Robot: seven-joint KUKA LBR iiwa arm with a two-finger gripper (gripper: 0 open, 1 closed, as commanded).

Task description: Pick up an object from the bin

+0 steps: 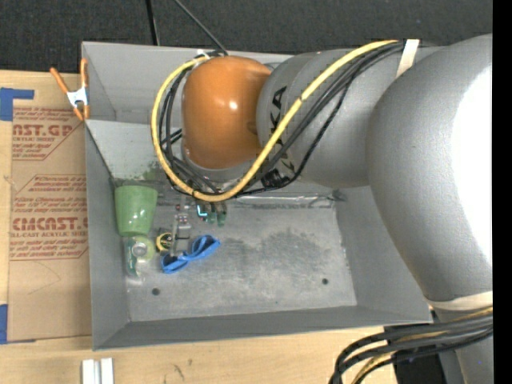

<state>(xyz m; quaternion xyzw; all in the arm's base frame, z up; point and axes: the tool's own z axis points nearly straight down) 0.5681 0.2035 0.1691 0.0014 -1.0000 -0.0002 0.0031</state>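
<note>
Camera view: A grey metal bin (240,306) with sloped walls sat under the KUKA arm (416,134), which reached in from the right. Its orange wrist cover (222,110), looped with yellow and black cables (168,118), hung over the bin's rear left part. The bin floor was dull and scuffed, with pale worn patches across its middle. The gripper (184,232) pointed down at the left-centre of the floor, just above a crumpled blue plastic piece (194,253) and a small yellow-and-black item (166,241) close beside it. Whether the gripper was released or clenched could not be told from this angle. A pale green cup (134,208) lay on its side against the left wall, with a small clear item (138,254) just in front of it. All four things crowded the left third. Bare floor stretched from the blue piece to the right wall and toward the front edge, leaving open room there.
</note>
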